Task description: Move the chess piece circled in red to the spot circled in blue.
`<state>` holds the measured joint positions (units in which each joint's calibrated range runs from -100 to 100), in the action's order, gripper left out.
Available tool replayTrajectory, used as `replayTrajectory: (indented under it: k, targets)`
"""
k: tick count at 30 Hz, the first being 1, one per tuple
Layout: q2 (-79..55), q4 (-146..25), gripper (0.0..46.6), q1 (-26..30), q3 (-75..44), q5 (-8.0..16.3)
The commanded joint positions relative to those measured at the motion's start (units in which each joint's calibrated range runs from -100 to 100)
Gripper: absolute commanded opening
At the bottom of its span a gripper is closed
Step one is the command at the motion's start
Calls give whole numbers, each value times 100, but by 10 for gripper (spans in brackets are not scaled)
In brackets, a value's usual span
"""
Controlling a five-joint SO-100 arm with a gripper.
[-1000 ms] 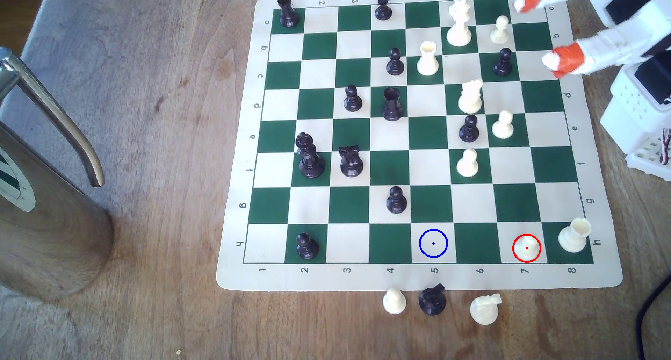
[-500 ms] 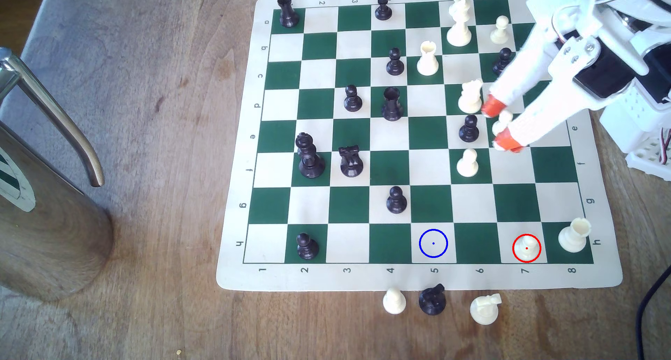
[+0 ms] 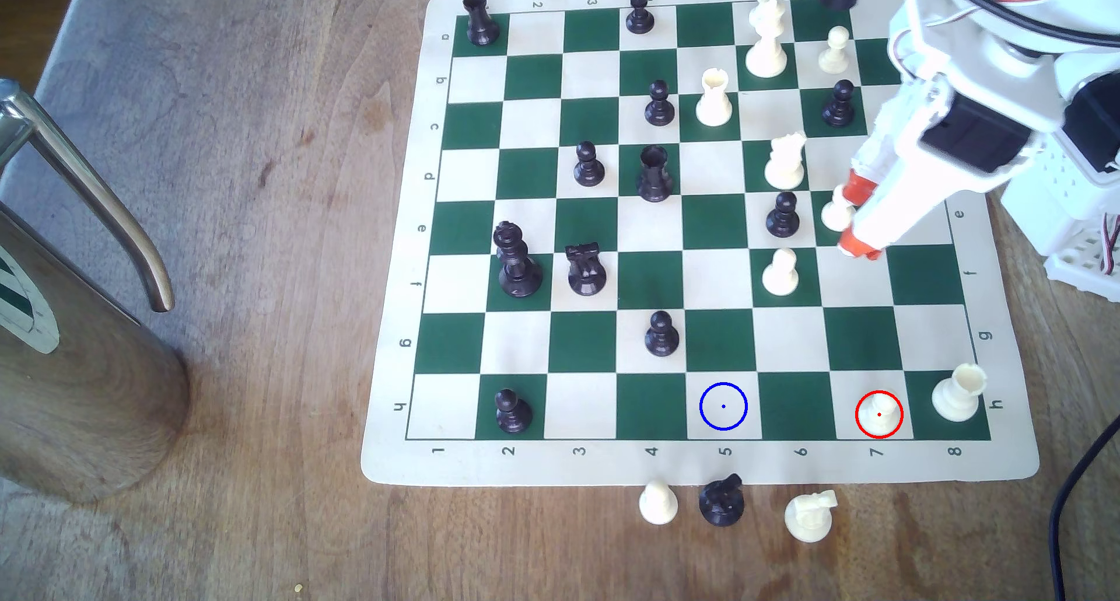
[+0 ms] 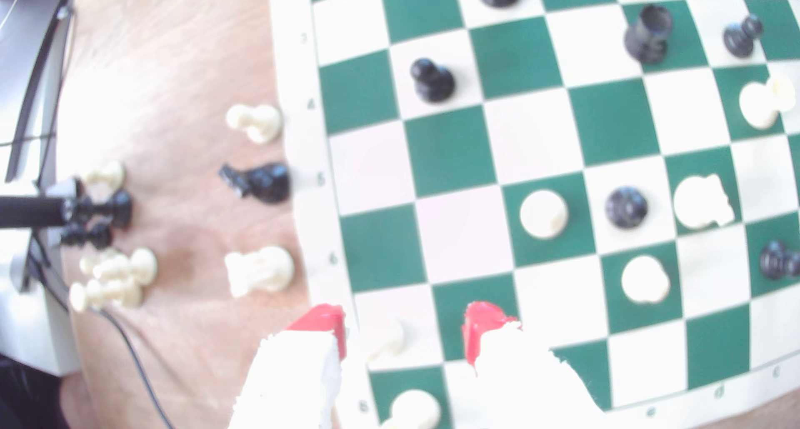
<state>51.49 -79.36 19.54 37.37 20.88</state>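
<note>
The chess piece circled in red (image 3: 879, 410) is a small cream pawn on a pale square in the board's near row, toward the exterior view's right. The spot circled in blue (image 3: 723, 406) is a bare pale square two squares to its left in the same row. My gripper (image 3: 857, 216), white with orange tips, hangs open over the board's right-hand files, three rows farther back than the pawn, partly covering another white pawn (image 3: 836, 210). In the wrist view the gripper (image 4: 404, 329) frames the circled pawn (image 4: 389, 338), which lies ahead of the tips and is not touched.
A white rook (image 3: 957, 395) stands one square to the exterior view's right of the circled pawn. A white pawn (image 3: 780, 272) and a black pawn (image 3: 783, 216) stand near the gripper. Three captured pieces (image 3: 721, 503) lie off the board's near edge. A metal jug (image 3: 73, 334) stands far left.
The gripper has come from the board's far right corner down over the right-hand files. In the last half second it turned slightly and stayed open. No piece has moved.
</note>
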Motion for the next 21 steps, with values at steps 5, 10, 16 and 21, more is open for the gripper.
replayTrajectory:
  k: [5, 10, 16, 21]
  targets:
    - [-650, -581, 284, 670, -346, 151]
    - [-887, -459, 331, 756, -237, 186]
    - [-1813, 459, 281, 912, 125, 410]
    - [-2492, 950, 256, 1272, 134, 513]
